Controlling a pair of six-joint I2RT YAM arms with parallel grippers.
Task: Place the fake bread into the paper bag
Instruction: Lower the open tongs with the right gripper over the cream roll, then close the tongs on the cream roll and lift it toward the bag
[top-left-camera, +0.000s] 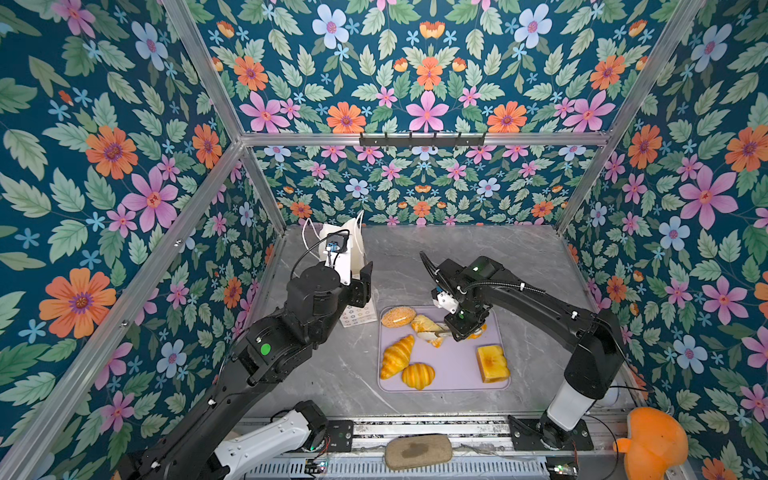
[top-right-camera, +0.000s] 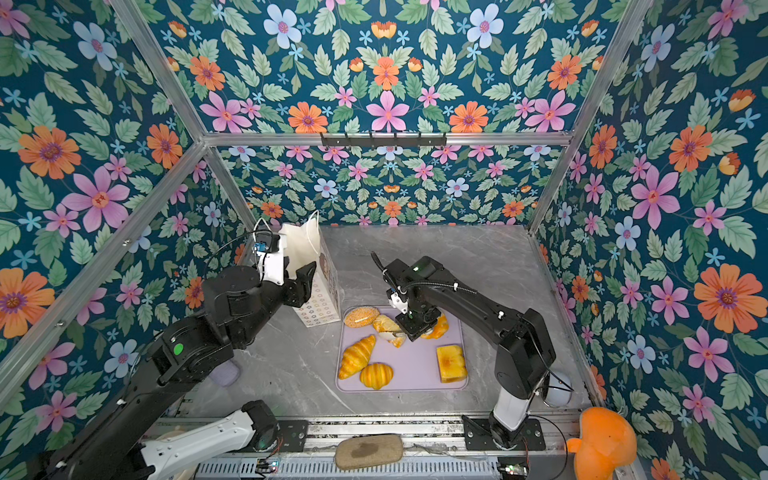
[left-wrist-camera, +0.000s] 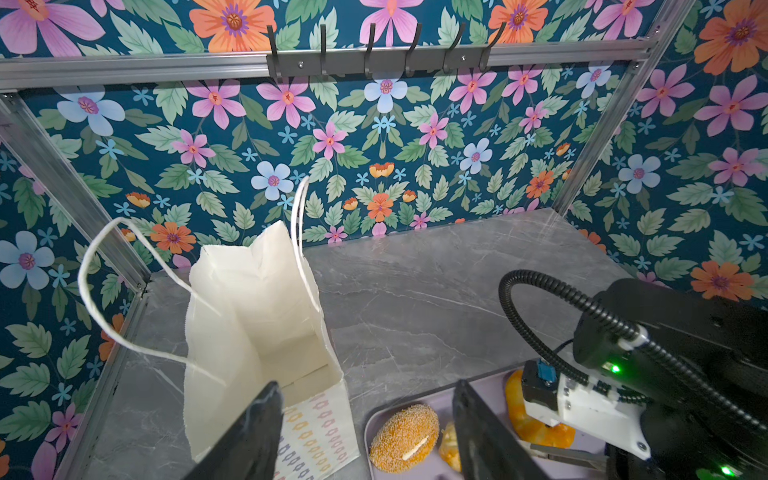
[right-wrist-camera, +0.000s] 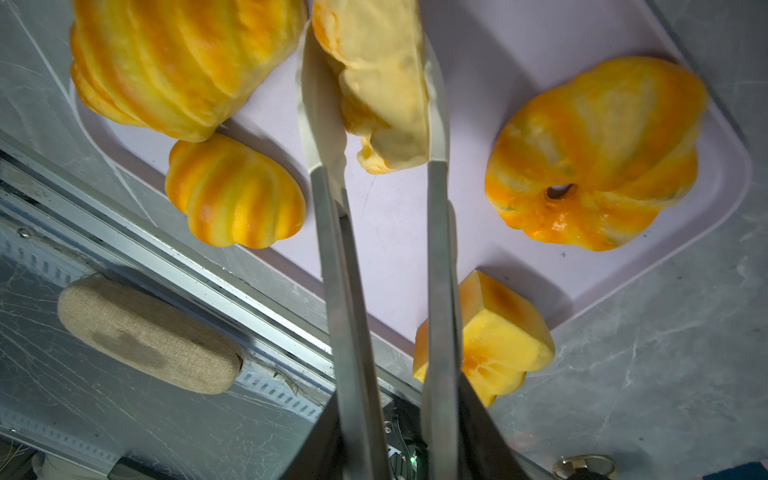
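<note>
My right gripper is shut on metal tongs. Their white tips clamp the flaky twist just above the lilac tray. On the tray lie a speckled bun, a croissant, a round ribbed bun and a toast block. The ring bun is mostly hidden under the right arm in both top views. The paper bag stands open at the back left. My left gripper hangs open at the bag's near side, holding nothing.
A grey-tan pad lies on the front rail and an orange plush shape sits at the front right corner. A hook rail crosses the back wall. Flowered walls and aluminium posts close in the grey table.
</note>
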